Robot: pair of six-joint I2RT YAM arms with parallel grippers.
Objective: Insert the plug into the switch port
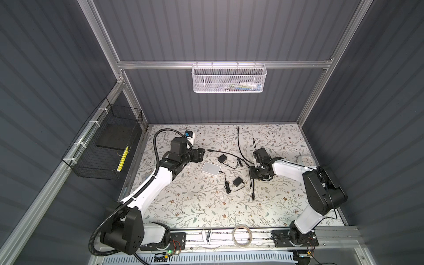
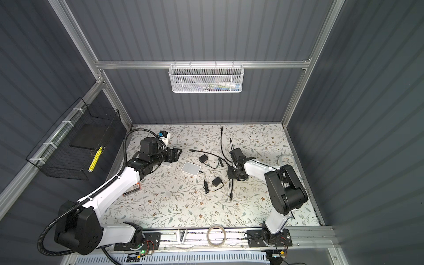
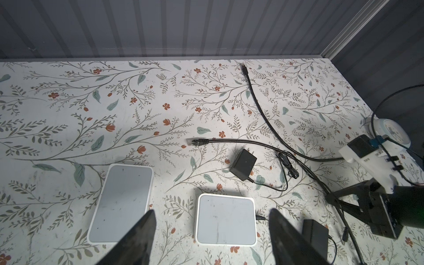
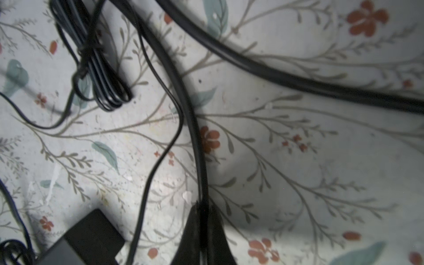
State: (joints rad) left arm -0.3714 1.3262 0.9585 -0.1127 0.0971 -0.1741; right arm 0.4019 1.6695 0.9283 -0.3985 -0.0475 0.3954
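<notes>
Tabletop [image 1: 195,206] floral, cables [image 3: 229,141] strewn; ribbed grey walls [image 1: 218,34].

the right wrist view is soft and blurred throughout. there the right claw [image 4: 203,207] is cut off by the frame edge. only its tips show, pressed together on a black cable [image 4: 197,142] whose ends both lie outside that view. a power adapter [image 4: 87,238] is cropped at the corner. in both top views that claw's tips are hidden beneath its own wrist. the left claw [image 3: 212,213] is cropped too, and one finger [image 3: 137,238] covers a corner of the larger switch [image 3: 124,202]. the ports of the smaller switch [image 3: 226,219] cannot be made out in any view. the contents of the wall basket [image 1: 229,78] are too blurred to name.
</notes>
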